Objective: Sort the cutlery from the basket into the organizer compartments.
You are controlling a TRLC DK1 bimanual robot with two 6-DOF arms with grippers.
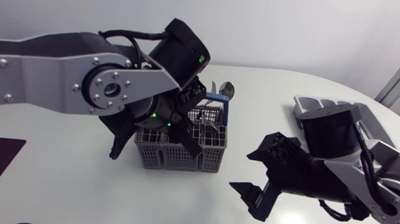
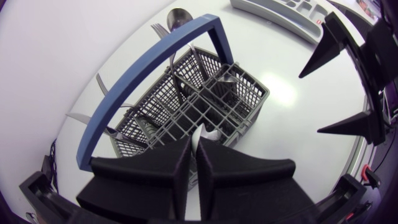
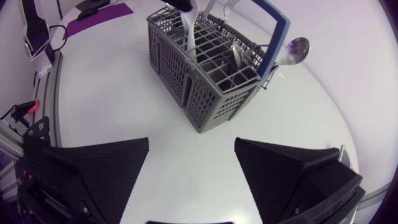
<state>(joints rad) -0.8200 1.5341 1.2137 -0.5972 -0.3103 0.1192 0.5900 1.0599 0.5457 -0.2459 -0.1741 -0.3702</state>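
Basket (image 1: 183, 153) of grey mesh under a blue handle (image 2: 155, 56), upright mid-counter (image 1: 60, 187), directly beneath the left claw (image 2: 194, 150). Organizer (image 1: 320, 105) well apart on the right arm's side, partly hidden under that arm. Right claw (image 1: 242, 171) spread wide, holding nothing, beside the basket and clear of it. Left claw nearly closed, seemingly pinching from two sides a pale utensil handle (image 2: 200, 135) rising upright out of a near compartment. Long axis vertical, in line with the claw's reach, so probably calls for a straight lift clear of the blue handle. Spoon (image 3: 292, 51) leaning out over one end of the basket.
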